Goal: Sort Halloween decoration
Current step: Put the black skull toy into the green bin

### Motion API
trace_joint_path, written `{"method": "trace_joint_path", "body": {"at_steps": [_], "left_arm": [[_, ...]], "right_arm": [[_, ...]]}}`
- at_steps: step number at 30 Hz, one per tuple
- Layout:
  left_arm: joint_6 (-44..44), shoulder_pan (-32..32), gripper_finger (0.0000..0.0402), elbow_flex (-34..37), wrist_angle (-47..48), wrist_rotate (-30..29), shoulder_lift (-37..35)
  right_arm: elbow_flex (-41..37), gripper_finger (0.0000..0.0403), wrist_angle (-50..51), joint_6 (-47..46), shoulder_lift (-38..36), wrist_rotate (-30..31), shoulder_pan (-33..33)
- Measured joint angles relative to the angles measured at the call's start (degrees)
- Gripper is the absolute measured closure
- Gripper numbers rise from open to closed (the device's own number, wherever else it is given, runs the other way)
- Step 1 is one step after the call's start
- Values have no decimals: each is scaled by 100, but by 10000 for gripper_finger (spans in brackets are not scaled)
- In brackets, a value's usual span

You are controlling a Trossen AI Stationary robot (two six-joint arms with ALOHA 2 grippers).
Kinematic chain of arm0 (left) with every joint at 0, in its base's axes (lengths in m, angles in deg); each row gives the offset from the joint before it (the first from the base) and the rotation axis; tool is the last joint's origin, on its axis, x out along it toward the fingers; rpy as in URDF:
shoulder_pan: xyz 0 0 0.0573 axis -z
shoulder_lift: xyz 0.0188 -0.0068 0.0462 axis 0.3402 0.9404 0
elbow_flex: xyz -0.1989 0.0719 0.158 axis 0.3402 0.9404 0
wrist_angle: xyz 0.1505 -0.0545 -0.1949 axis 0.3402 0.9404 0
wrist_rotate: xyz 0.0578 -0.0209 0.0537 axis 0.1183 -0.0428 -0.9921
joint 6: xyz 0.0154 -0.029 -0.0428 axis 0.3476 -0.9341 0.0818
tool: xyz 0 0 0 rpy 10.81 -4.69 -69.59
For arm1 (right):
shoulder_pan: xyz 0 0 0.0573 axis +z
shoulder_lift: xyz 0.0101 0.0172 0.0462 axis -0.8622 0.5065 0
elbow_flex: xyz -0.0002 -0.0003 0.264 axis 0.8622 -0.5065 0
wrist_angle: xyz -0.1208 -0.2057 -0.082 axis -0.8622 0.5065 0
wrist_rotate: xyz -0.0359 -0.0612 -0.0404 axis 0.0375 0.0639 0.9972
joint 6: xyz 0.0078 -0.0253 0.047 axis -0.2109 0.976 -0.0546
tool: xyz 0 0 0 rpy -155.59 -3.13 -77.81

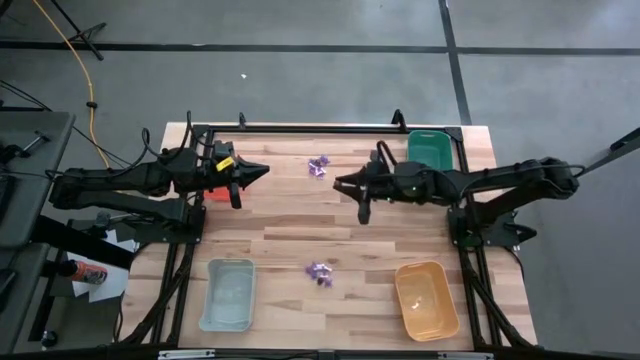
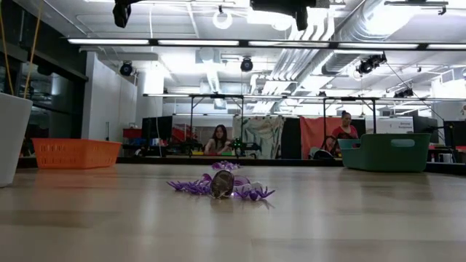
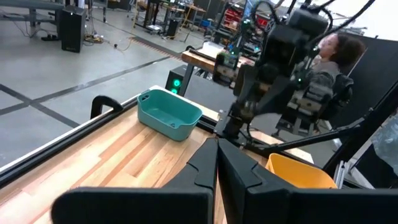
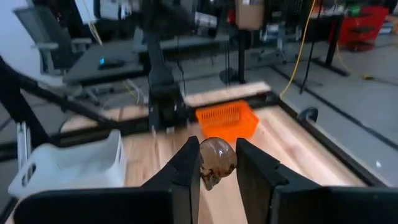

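Counter (image 1: 300, 230) of pale wood planks carries plastic trays toward its corners: green (image 1: 430, 150) at 1 o'clock, orange (image 1: 427, 298) at 5, pale blue (image 1: 228, 293) at 7, presumably bins for sorting. We see the right pincer (image 1: 342, 183) near centre, clamped on a glossy, rounded brownish skull piece (image 4: 216, 163), lifted, likely for carrying to a tray. The left pincer (image 1: 262, 170), at 10, waits with fingers together. Spiky purple decoration (image 1: 320, 271) lies at 6, another cluster (image 1: 318, 166) at 12.
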Motion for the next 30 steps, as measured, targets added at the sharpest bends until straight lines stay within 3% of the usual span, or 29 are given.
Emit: {"method": "trace_joint_path", "body": {"at_steps": [13,16,20,24,30], "left_arm": [[-404,0,401,0,-20,12,32],[-521,0,401,0,-3,22,36],[-526,0,401,0,4,22,38],[-526,-22,401,0,-36,22,38],[-524,-165,401,0,-40,5,51]], "right_arm": [[0,334,-163,1,-31,-183,-101],[0,334,73,-52,-192,71,-99],[0,334,1186,-96,-653,1164,-139],[0,334,2855,-884,-1229,2127,-507],[0,334,4876,-1923,-1683,2084,-2139]]}}
